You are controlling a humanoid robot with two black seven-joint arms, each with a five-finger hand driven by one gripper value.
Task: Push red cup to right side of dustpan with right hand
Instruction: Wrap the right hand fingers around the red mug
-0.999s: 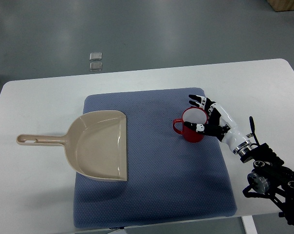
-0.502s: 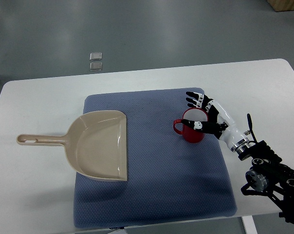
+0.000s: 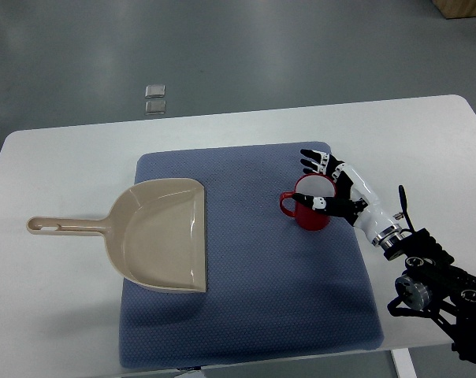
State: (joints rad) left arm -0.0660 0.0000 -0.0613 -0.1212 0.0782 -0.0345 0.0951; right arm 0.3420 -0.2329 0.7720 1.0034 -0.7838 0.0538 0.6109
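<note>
A red cup (image 3: 307, 203) stands upright on the blue mat (image 3: 254, 283), its handle pointing left toward the beige dustpan (image 3: 161, 234). The dustpan lies on the mat's left part with its long handle reaching left over the white table. My right hand (image 3: 323, 183) comes in from the lower right and rests against the cup's right side. Its fingers are spread over the far rim and the thumb lies on the near rim, not closed around the cup. A clear stretch of mat separates cup and dustpan. The left arm is out of view.
The white table (image 3: 65, 165) carries the mat in its middle. The table's right edge lies beyond my forearm (image 3: 372, 216). Two small grey squares (image 3: 154, 98) sit on the floor beyond the far edge.
My right hand and the cup have stayed about where they were on the mat. The dustpan has not moved.
</note>
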